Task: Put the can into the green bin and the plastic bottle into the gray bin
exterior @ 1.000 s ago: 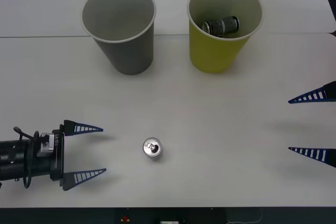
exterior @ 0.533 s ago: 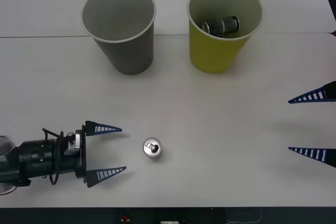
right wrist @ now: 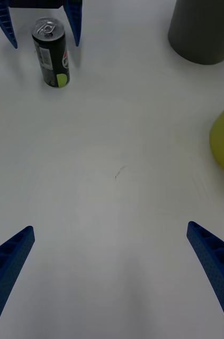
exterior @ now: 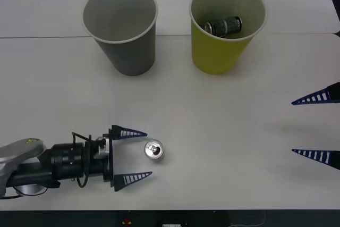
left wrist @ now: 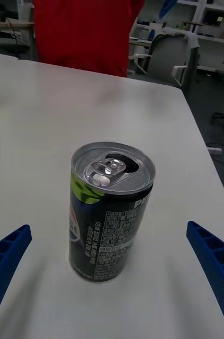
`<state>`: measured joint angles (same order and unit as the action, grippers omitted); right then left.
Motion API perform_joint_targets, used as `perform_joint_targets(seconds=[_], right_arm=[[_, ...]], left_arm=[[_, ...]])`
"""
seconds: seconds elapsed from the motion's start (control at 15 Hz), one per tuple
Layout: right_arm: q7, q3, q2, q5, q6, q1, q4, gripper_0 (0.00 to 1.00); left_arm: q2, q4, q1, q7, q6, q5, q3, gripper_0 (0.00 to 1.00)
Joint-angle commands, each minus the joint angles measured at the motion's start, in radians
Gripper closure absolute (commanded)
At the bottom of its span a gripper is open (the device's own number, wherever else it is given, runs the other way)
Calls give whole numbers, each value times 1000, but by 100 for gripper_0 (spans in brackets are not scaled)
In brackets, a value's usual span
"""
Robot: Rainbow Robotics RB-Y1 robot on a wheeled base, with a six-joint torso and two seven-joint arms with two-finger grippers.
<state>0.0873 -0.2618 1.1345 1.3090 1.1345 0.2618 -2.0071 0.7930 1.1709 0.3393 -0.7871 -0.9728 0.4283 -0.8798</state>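
Both left pincer fingers are just short of can.

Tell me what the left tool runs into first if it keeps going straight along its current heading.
Most likely the can. The left tool is open and points right across the table at it; the can stands upright just ahead of the fingertips, roughly centred between them, not yet touched.

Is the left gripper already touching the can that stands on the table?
Apart. In the left wrist view the can stands upright with bare table between it and each blue finger of the open left gripper.
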Motion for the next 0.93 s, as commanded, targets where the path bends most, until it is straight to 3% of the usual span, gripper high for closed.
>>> perform_joint_targets(seconds=[0.07, 0.53, 0.6, 0.67, 0.73, 0.93], right_arm=[[0, 0, 0, 0, 0, 0, 0, 0], [0, 0, 0, 0, 0, 0, 0, 0], [0, 0, 0, 0, 0, 0, 0, 0], [0, 0, 0, 0, 0, 0, 0, 0], [0, 0, 0, 0, 0, 0, 0, 0], [0, 0, 0, 0, 0, 0, 0, 0]], left_arm=[[-35, 0, 10, -8, 39, -5, -18, 0], [-64, 0, 10, -21, 75, -5, -21, 0], [-63, 0, 10, -23, 77, -3, -21, 14], [-63, 1, 10, -23, 75, -2, -21, 62], [-64, 0, 10, -24, 77, -2, -21, 100], [-64, 1, 10, -29, 78, 6, -21, 100]])
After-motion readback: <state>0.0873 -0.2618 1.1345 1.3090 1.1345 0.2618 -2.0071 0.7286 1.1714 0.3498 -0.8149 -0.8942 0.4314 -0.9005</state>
